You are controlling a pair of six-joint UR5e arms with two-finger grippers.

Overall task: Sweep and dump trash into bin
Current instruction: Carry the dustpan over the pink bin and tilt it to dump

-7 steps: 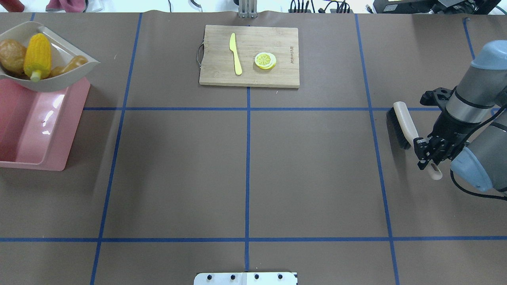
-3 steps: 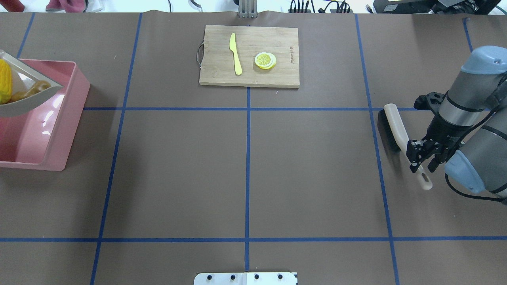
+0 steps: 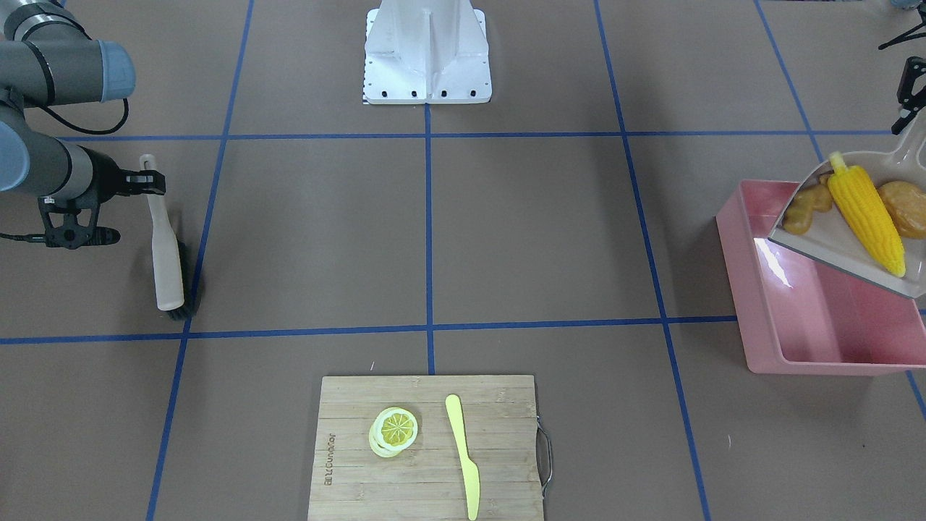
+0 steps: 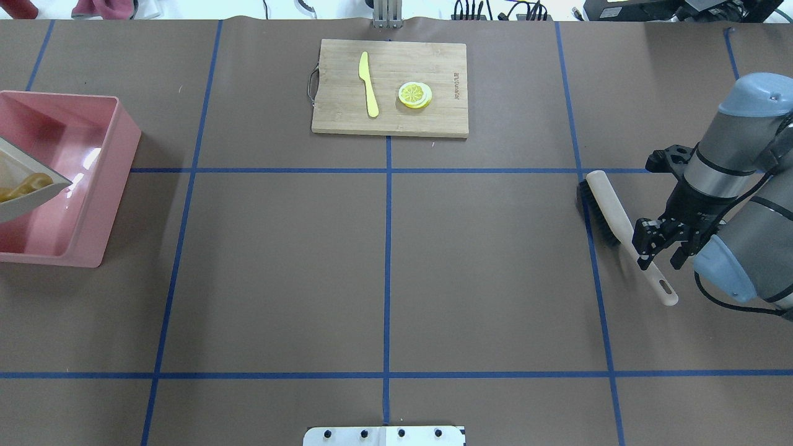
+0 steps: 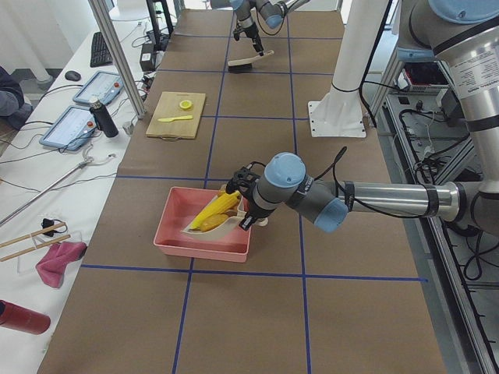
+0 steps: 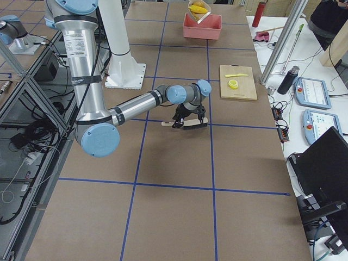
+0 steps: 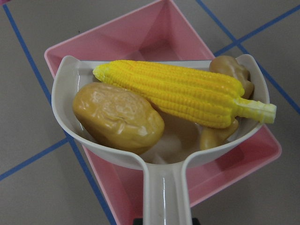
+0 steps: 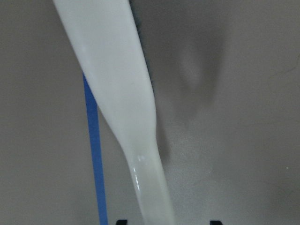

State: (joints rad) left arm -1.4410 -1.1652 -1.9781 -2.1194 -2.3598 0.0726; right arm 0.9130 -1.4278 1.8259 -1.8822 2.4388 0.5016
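My left gripper point(image 3: 913, 119) is shut on the handle of a beige dustpan point(image 7: 164, 187) and holds it over the pink bin point(image 7: 159, 28). The pan holds the yellow corn cob point(image 7: 187, 96), the brown potato point(image 7: 117, 117) and the tan ginger root point(image 7: 229, 75). In the front-facing view the pan point(image 3: 817, 246) is tilted above the bin point(image 3: 745, 289). In the overhead view only the pan's corner point(image 4: 25, 201) with the ginger point(image 4: 25, 186) shows over the bin point(image 4: 105, 186). My right gripper point(image 4: 650, 248) is opening around the handle of a white brush point(image 4: 610, 207) with dark bristles, low at the table's right side.
A wooden cutting board point(image 4: 390, 87) at the table's far middle carries a yellow-green knife point(image 4: 368, 83) and a lemon slice point(image 4: 415, 94). The robot's white base point(image 3: 427, 51) stands at the near middle edge. Blue tape lines mark the brown table.
The dustpan with the trash has moved along the bin toward the robot's side and mostly left the overhead view. The right gripper has shifted the brush slightly left and turned it flatter.
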